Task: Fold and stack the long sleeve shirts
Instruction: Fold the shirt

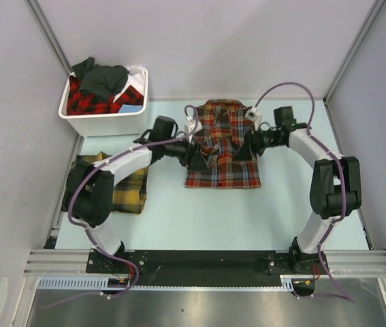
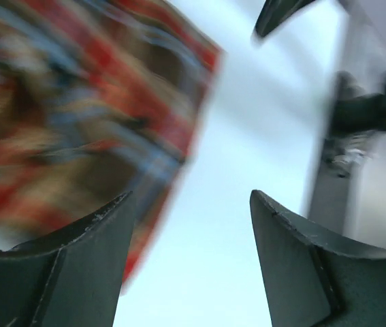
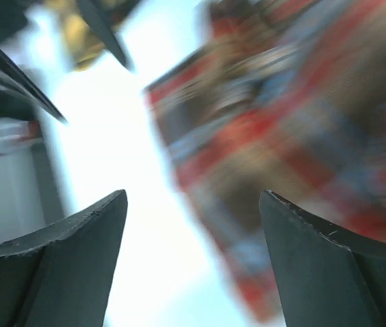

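Observation:
A red-brown plaid shirt with blue lines [image 1: 221, 148] lies folded narrow in the middle of the table, collar at the far end. It shows blurred in the left wrist view [image 2: 77, 116] and the right wrist view [image 3: 301, 129]. My left gripper [image 1: 194, 152] is open and empty at the shirt's left edge. My right gripper [image 1: 246, 147] is open and empty at its right edge. A yellow-and-dark-green plaid shirt [image 1: 128, 187] lies folded at the left under the left arm.
A white bin [image 1: 104, 124] at the back left holds a red-black plaid shirt [image 1: 87, 101] and a dark grey one [image 1: 103, 79]. Walls close in the table on the left, back and right.

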